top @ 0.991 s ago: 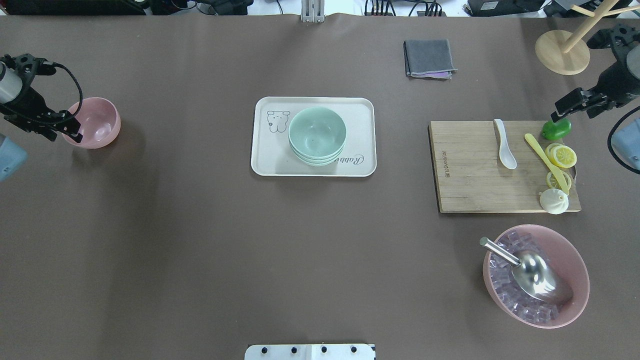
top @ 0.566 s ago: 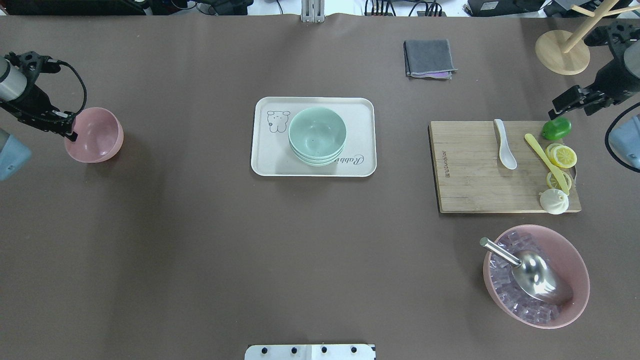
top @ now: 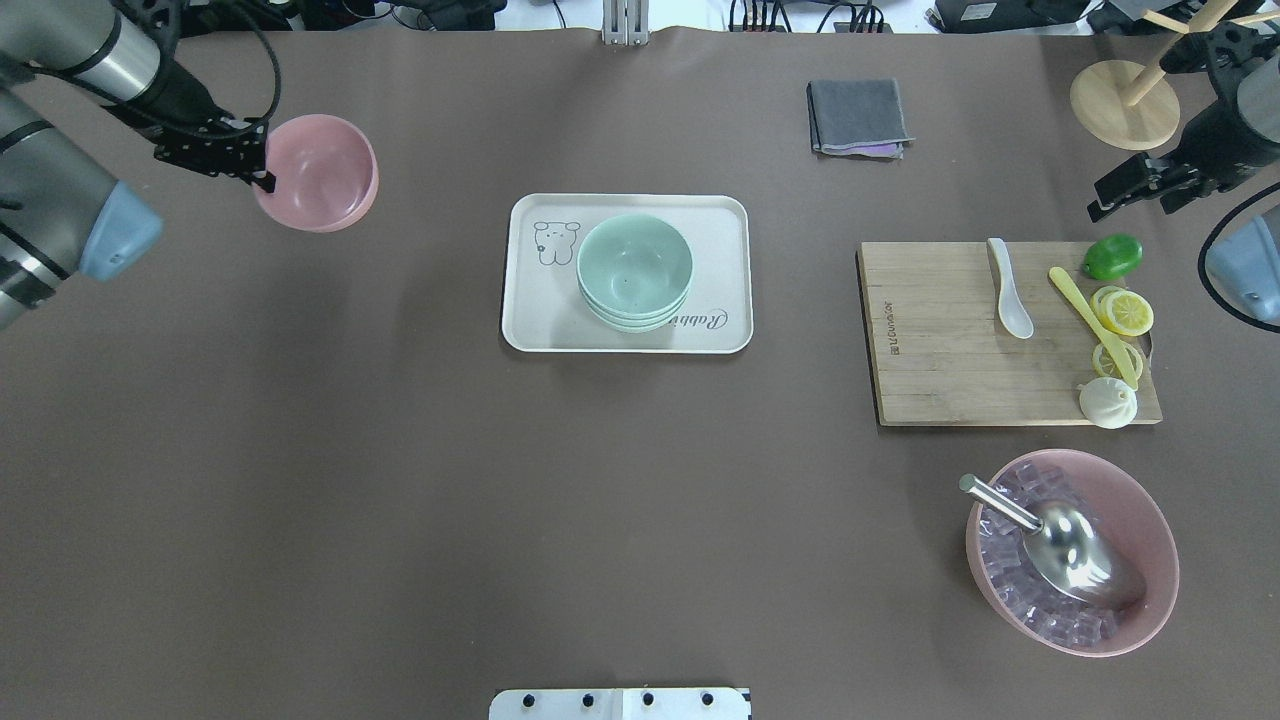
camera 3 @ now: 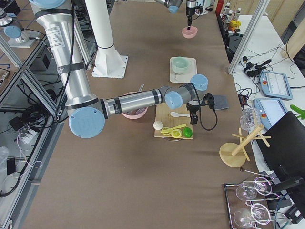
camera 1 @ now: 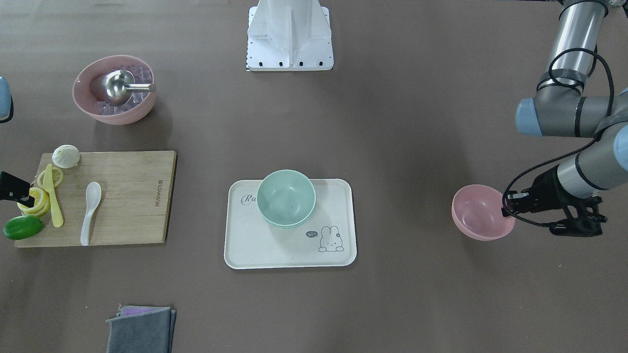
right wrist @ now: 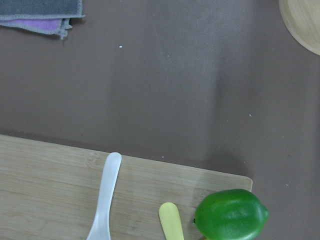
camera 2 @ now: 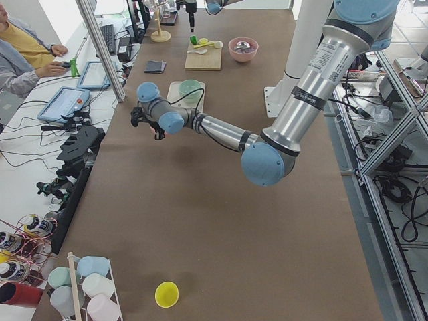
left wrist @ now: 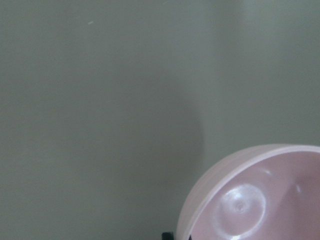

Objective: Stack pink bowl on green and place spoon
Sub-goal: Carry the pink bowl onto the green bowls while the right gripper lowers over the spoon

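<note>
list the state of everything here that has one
pink bowl: upright, empty, gripped at its rim
left end effector: shut on pink bowl
right end effector: open, empty
green bowls: stacked upright on the tray
spoon: lying on the cutting board
large pink bowl: holds ice and a metal scoop
cloth: folded

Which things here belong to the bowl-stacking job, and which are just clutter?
Job: small pink plastic bowl, in the left end effector; stacked pale green bowls; white soup spoon.
Clutter: folded grey cloth; green lime; lemon slices; yellow plastic knife; large pink bowl of ice cubes; round wooden stand.
</note>
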Controlling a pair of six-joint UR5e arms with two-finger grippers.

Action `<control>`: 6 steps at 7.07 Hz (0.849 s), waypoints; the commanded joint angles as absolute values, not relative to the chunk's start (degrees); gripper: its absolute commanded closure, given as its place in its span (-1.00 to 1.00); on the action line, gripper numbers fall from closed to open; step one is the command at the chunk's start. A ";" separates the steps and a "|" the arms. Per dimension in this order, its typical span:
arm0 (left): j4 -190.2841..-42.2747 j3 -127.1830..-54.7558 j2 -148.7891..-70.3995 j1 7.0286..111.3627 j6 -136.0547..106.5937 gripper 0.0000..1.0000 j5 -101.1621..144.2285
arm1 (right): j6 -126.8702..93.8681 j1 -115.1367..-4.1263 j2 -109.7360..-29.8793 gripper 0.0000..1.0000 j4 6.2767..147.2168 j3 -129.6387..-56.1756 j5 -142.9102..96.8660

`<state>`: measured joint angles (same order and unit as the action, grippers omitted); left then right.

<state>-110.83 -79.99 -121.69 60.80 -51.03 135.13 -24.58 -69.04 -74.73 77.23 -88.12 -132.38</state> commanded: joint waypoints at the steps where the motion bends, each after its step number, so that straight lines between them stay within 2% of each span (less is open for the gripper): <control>1: -110.74 -83.56 -128.57 53.39 -65.17 1.00 130.29 | -30.47 -66.64 -73.39 -1.00 77.17 -87.98 -132.28; 4: -104.28 -84.11 -137.34 43.89 -72.77 1.00 121.32 | -34.19 -63.29 -73.30 -0.99 77.17 -87.81 -131.75; 6: -103.62 -81.76 -138.69 39.13 -72.17 1.00 116.91 | -34.19 -63.19 -73.48 -0.99 77.25 -87.63 -131.13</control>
